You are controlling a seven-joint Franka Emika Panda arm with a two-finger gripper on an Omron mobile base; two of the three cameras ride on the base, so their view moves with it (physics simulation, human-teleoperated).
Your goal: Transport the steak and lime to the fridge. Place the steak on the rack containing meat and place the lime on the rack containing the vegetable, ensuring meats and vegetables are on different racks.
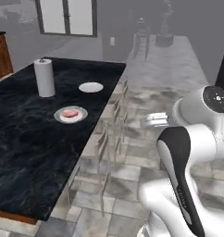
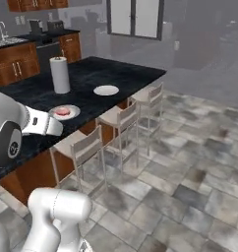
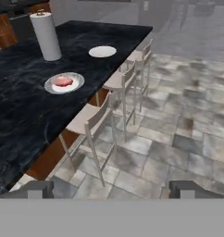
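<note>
Tabletop (image 3: 21,111): black marble, left of the pincer.
Stools (image 3: 93,122): pale, along its edge.
Floor (image 3: 178,115): grey stone tiles.
Window (image 1: 67,16): bright, far wall.

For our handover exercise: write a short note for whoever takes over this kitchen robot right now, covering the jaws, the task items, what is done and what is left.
Gripper: jaws wide open, empty, held out over the floor beside the stools.
Steak: on a plate on the black island counter, near the paper towel roll. A second plate lies beyond it.
Done: nothing picked up yet.
Left: grasp the steak, find the lime, carry both to the fridge and shelve them on separate racks.
</note>
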